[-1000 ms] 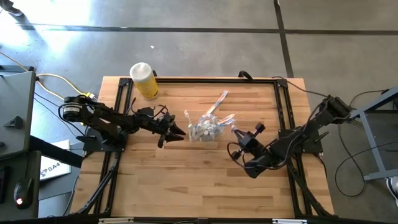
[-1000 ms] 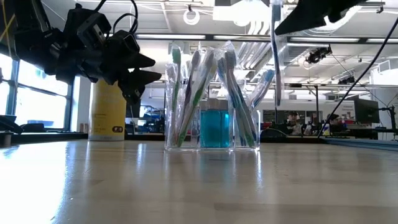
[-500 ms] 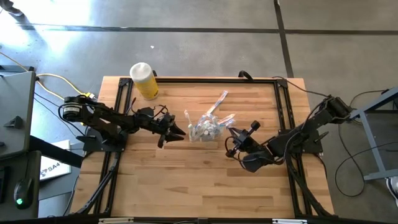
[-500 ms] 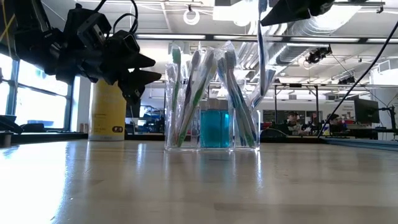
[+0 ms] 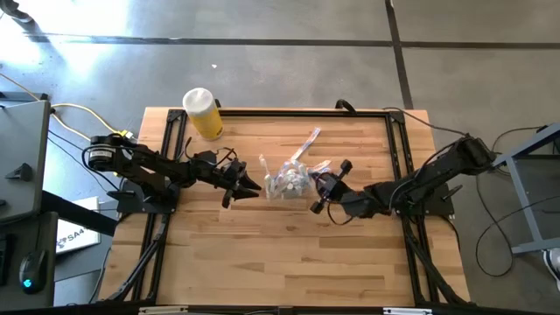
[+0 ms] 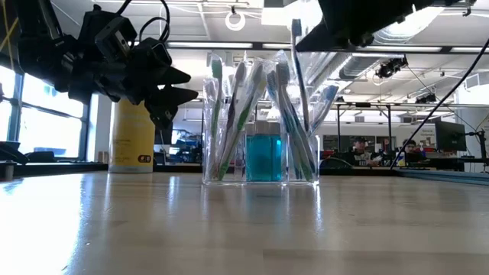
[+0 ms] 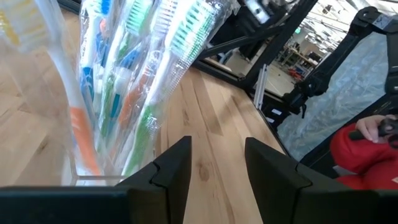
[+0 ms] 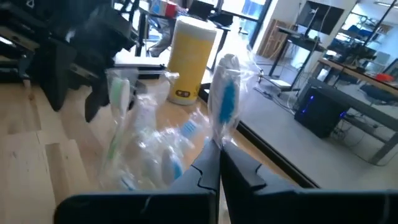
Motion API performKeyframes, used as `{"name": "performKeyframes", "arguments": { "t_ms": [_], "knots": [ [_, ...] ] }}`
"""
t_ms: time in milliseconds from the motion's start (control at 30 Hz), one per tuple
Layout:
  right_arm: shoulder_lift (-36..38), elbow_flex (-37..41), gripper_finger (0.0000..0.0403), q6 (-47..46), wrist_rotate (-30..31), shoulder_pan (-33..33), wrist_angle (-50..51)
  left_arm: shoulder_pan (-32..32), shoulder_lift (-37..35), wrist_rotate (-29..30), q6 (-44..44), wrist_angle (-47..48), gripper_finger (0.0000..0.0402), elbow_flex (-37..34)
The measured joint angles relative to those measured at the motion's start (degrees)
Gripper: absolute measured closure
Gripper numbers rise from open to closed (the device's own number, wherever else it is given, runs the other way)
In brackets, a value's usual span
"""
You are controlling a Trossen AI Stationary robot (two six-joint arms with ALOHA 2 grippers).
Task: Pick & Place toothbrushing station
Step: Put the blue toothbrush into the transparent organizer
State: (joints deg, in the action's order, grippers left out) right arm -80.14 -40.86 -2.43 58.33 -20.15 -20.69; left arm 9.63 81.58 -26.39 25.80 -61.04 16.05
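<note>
Risk: the right pincer (image 5: 317, 190), clenched on a wrapped toothbrush (image 8: 224, 102) above the container (image 5: 289, 182) mid-tabletop, could snag the brushes already inside and tip the container. The left pincer (image 5: 249, 186), half released and holding nothing, hovers just beside it. Open tabletop (image 5: 262, 254) lies toward the near edge; the far-left corner holds a yellow bottle (image 5: 203, 113).

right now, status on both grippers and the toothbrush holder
Right gripper shut on a wrapped toothbrush, above the clear container. Left gripper open beside it, holding nothing. Yellow bottle stands clear.
</note>
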Motion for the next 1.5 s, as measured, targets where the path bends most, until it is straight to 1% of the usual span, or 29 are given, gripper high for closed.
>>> {"name": "performKeyframes", "arguments": {
  "t_ms": [233, 300, 500, 667, 767, 900, 1033, 1267, 1367, 1500],
  "knots": [
    [0.00, 5.99, 0.0401, -3.81, -3.58, 3.31, -5.72, 0.00, 0.00, 0.00, -0.32, 1.40, 0.0256, 0.00],
    [0.00, 7.18, 0.0401, -5.02, -4.65, 3.74, -6.14, 0.00, 0.00, 0.02, -0.62, 1.26, 0.0256, 0.00],
    [0.00, 11.05, 0.0401, -10.76, -5.40, 4.78, -6.17, 0.09, 0.00, 0.36, -1.54, 1.22, 0.0256, 0.00],
    [-0.75, 12.91, 0.0401, -14.78, -8.88, 5.63, -6.27, 0.09, 0.00, 0.66, -1.55, 1.20, 0.0256, 0.00],
    [-1.58, 12.96, 0.0401, -13.92, -9.85, 5.67, -7.12, 0.09, 0.00, 1.66, -1.54, 1.20, 0.0256, 0.00],
    [-2.67, 12.94, 0.0401, -13.27, -15.81, 6.53, -8.40, 0.09, 0.00, 2.11, -1.41, 1.10, 0.0256, 0.00],
    [-3.58, 12.86, 0.0401, -13.81, -18.39, 7.25, -9.14, 0.09, 0.00, 2.94, 0.10, 0.74, 0.0256, 0.00],
    [-2.70, 12.97, 0.0399, -8.91, -18.40, 6.33, -8.59, 0.09, 0.00, 7.20, 1.70, 0.62, 0.0256, 0.04],
    [-2.12, 12.96, 0.0386, -6.55, -18.43, 5.90, -8.67, 0.09, 0.00, 8.17, 1.73, 0.57, 0.0256, 0.07],
    [-2.12, 12.96, 0.0345, -4.52, -18.10, 5.06, -8.71, 0.09, 0.00, 9.63, 1.69, 0.52, 0.0256, 0.07]
  ]
}}
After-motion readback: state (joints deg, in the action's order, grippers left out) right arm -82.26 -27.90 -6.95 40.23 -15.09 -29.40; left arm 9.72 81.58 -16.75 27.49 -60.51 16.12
